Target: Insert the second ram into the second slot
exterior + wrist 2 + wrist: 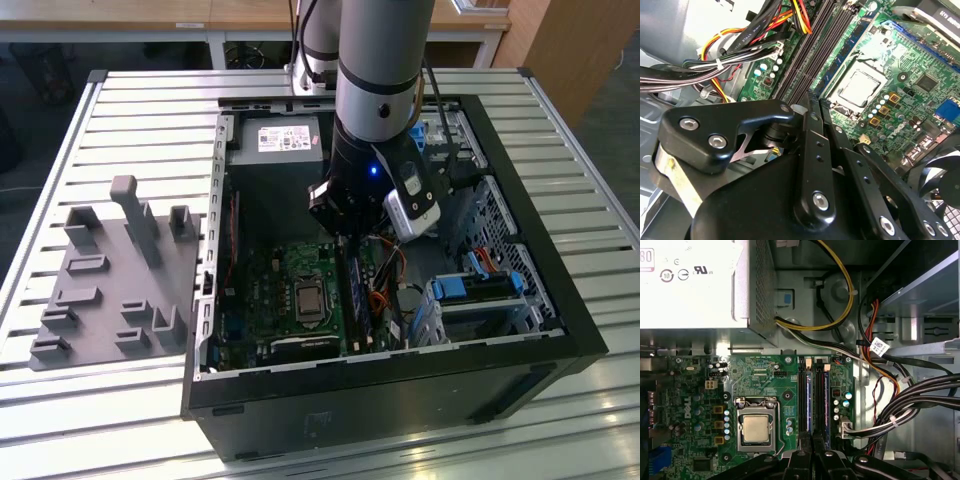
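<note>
- Inside the open computer case (400, 410), one gripper (813, 450) hangs over the memory slots (818, 390), its fingers (812, 150) drawn together.
- Two blue sticks stand in those slots: the second ram (810, 400), running out from beneath the fingertips, and another stick (826, 400) beside it.
- One processor (756, 429) lies to the exterior view's left of them; one grey fixture (110, 290) sits outside the case.

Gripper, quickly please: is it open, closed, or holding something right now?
Gripper: closed, just over the ram slots; whether it grips anything thin cannot be told.
</note>
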You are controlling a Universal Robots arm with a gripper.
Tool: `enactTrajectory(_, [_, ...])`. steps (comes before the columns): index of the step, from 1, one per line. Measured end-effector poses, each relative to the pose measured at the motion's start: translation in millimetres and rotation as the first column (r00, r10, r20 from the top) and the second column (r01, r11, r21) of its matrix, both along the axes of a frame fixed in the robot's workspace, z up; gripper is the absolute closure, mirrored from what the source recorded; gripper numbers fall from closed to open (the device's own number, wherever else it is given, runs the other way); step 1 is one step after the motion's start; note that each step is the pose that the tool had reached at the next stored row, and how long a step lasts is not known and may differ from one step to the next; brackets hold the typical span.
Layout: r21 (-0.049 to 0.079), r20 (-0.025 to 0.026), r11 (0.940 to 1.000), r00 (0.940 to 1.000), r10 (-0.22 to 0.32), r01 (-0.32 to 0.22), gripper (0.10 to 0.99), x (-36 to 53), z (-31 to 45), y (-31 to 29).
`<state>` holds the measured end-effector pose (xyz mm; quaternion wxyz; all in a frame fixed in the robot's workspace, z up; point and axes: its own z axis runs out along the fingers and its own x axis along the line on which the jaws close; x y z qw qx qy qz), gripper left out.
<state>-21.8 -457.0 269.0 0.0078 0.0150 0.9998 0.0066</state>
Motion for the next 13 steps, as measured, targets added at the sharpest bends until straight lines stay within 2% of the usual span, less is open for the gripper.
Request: enactTrajectory(13, [0.0, -0.0001, 1.0, 1.0, 0.0, 0.0, 0.957, 0.0, -0.6, 0.0])
